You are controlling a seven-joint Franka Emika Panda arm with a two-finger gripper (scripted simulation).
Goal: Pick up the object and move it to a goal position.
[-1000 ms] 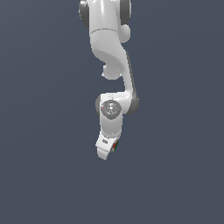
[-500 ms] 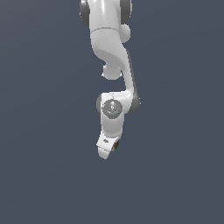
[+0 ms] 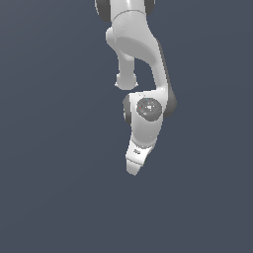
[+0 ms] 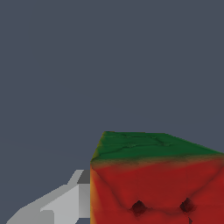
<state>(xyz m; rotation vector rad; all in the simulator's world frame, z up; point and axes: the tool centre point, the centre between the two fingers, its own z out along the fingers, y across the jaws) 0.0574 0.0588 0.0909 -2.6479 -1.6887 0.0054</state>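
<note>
In the wrist view the cube (image 4: 157, 179) fills the lower part of the picture, showing a red face with two dark spots and a green face. One grey finger (image 4: 65, 202) lies flat against the cube's side; the other finger is out of the picture. In the exterior view the white arm hangs down from the top, and my gripper (image 3: 132, 172) points down at its lower end. The cube is hidden behind the hand there. The gripper is shut on the cube and holds it.
Only a plain dark grey-blue surface (image 3: 49, 197) lies around the arm in both views. No other objects, edges or goal mark show.
The hand has shifted slightly to the exterior view's right. The red and green speck of the cube at the gripper's tip no longer shows there.
</note>
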